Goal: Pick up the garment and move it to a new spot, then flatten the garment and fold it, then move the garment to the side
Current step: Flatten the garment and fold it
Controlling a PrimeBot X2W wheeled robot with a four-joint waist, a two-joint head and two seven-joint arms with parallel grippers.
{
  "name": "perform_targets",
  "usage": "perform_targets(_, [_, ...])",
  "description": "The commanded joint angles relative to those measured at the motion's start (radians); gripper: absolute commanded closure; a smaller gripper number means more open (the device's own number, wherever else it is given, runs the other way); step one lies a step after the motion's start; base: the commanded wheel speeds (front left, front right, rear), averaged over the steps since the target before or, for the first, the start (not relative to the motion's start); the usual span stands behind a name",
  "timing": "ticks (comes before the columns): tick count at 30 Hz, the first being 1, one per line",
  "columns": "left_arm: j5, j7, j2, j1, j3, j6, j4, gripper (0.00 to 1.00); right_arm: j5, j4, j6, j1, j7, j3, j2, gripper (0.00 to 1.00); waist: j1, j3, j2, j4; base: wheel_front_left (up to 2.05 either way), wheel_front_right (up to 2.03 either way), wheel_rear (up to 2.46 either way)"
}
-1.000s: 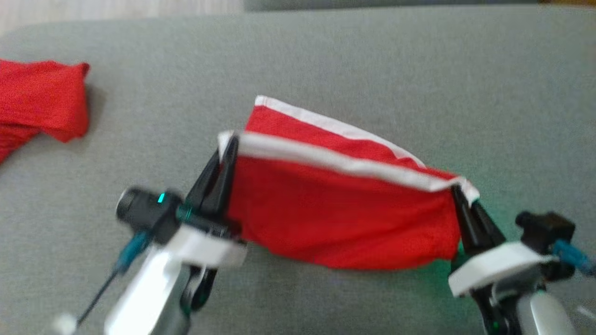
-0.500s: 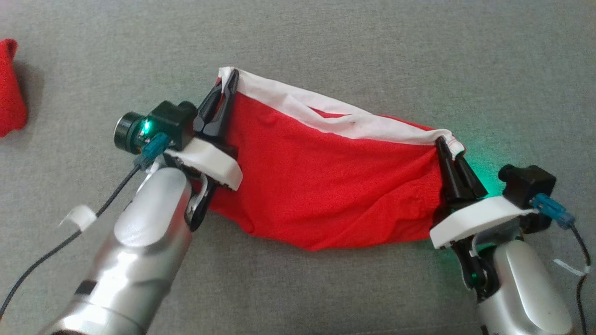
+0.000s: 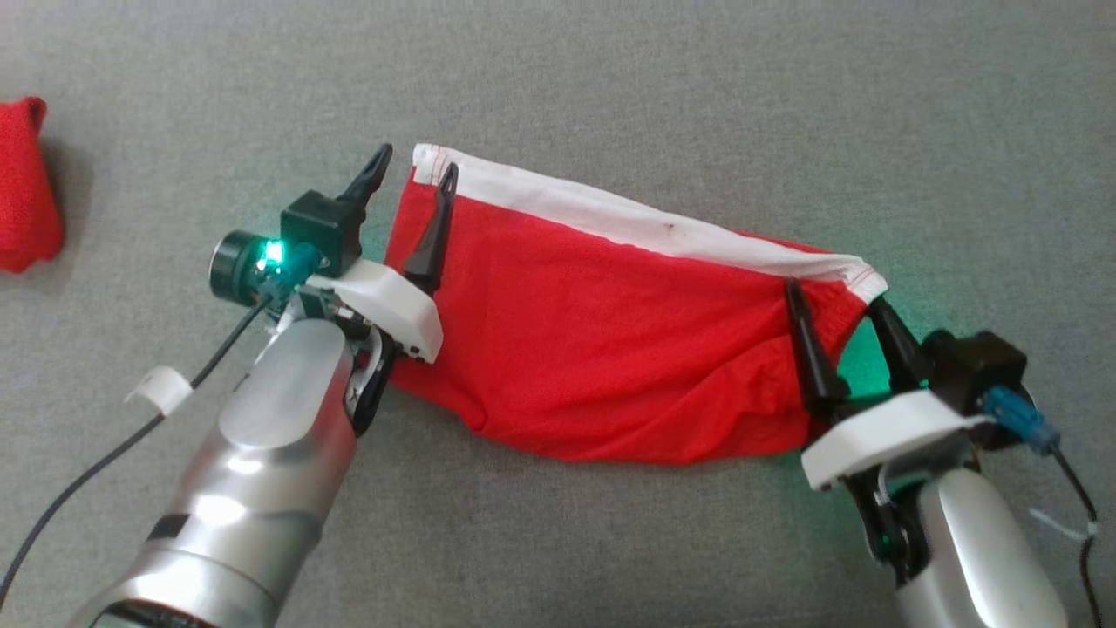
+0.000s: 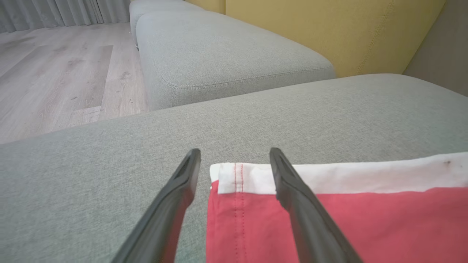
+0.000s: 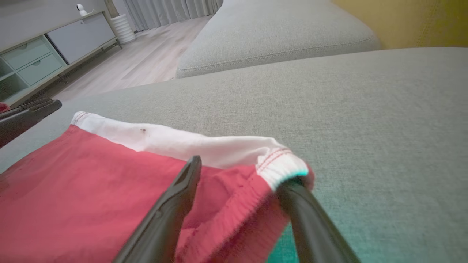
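A grey sofa cushion (image 3: 697, 87) carries the red garment (image 3: 610, 349), which lies flat about its middle with the white band toward the far edge. The left claw (image 3: 412, 177) gapes wide astride the band's left corner, and the right claw (image 3: 833, 298) does the same at its right corner. Neither grips anything. Another red cloth (image 3: 26, 187) lies off to the left.

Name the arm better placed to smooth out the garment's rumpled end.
Right. The right gripper stands open astride the bunched waistband corner of the garment; the end at the left gripper lies flat.
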Motion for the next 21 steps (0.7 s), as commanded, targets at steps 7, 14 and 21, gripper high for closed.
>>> perform_targets(7, [-0.039,-0.003,0.018,0.053,0.020,-0.006,-0.018,0.00,-0.019,-0.116,-0.001,0.096,0.084,-0.011,-0.004,0.00,0.0001,-0.060,0.0000,0.008,0.00,0.00,0.00])
perform_targets(14, [-0.085,0.031,0.025,0.145,0.035,0.007,-0.037,0.00,-0.057,-0.214,-0.001,0.188,0.152,-0.070,-0.004,0.00,0.0001,-0.126,0.0000,0.011,0.00,0.00,0.00])
perform_targets(21, [-0.141,0.118,0.039,0.231,0.059,0.037,-0.058,0.00,-0.095,-0.323,-0.001,0.249,0.199,-0.104,-0.004,0.00,0.0001,-0.170,0.0000,-0.003,0.00,0.00,0.00])
